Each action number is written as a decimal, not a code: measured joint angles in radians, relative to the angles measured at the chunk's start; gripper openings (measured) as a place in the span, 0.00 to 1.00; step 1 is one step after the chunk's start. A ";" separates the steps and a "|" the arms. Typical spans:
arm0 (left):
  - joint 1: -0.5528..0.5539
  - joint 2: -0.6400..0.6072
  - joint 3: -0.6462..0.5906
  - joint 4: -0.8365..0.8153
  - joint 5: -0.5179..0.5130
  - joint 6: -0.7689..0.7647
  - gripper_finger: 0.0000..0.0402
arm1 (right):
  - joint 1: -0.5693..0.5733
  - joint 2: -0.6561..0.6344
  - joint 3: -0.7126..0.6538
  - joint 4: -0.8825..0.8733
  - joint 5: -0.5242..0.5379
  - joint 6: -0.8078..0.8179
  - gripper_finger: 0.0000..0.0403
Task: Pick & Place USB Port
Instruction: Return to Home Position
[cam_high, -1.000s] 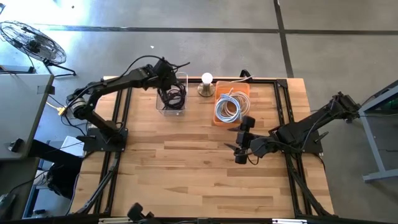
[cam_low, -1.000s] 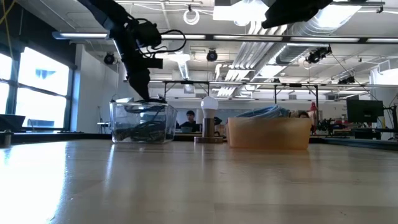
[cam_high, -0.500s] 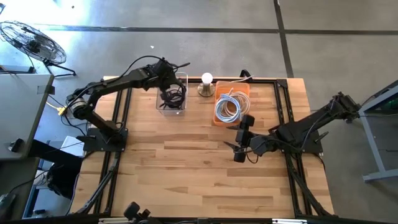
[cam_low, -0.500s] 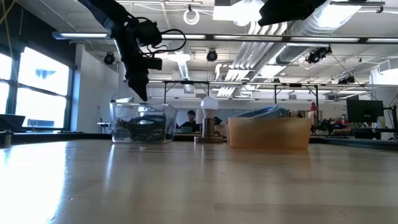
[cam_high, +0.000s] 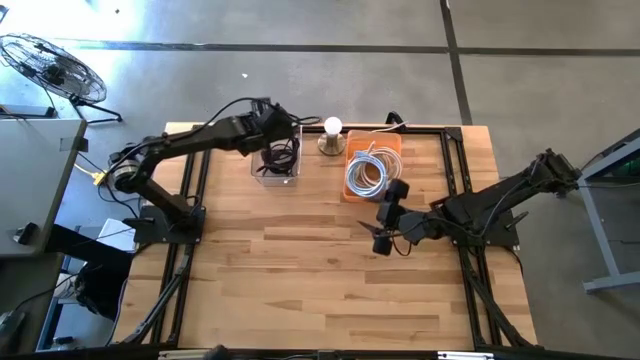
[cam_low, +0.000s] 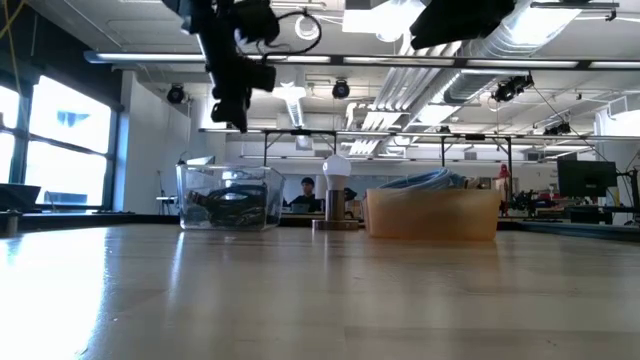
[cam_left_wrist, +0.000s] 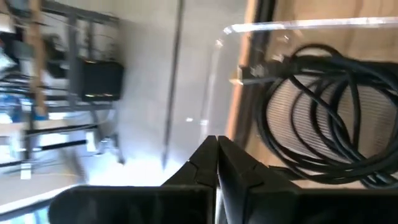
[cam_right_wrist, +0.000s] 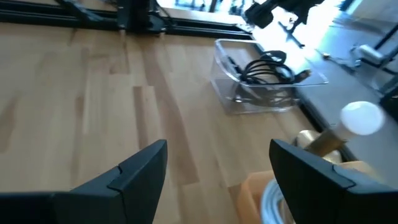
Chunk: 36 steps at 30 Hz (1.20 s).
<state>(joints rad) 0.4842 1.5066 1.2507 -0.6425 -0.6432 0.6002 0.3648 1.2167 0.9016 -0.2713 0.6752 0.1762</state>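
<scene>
Black cable binned, both grippers empty.
Left gripper (cam_left_wrist: 216, 146), fingers pressed together, hangs above the transparent bin (cam_low: 195, 195) at the table's (cam_high: 300, 280) far edge, black charger cable (cam_high: 280, 155) coiled inside; right gripper (cam_right_wrist: 217, 158), fingers spread, hovers by the orange bin (cam_low: 432, 215).

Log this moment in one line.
left hand shut, above transparent bin | black cable in bin | right hand open, over table near orange bin

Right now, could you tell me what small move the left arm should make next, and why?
Probably draw the left gripper back toward its base: it hangs shut and empty above the clear bin, with the black cable inside. The right gripper hovers open by the orange bin.
</scene>
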 joint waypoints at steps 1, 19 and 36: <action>-0.022 0.000 0.022 -0.017 -0.029 0.003 0.01 | -0.005 0.000 0.000 0.000 -0.018 0.005 0.68; -0.560 -0.022 0.193 -0.384 -0.303 -0.104 0.00 | -0.084 0.049 0.000 -0.046 -0.215 -0.075 0.04; -0.833 -0.793 -0.103 -0.659 -0.432 -0.493 0.00 | -0.064 -0.295 0.000 -0.419 -0.058 -0.013 0.00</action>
<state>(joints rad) -0.3486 0.7135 1.1479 -1.3013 -1.0754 0.1069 0.3008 0.9220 0.9012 -0.6900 0.6176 0.1629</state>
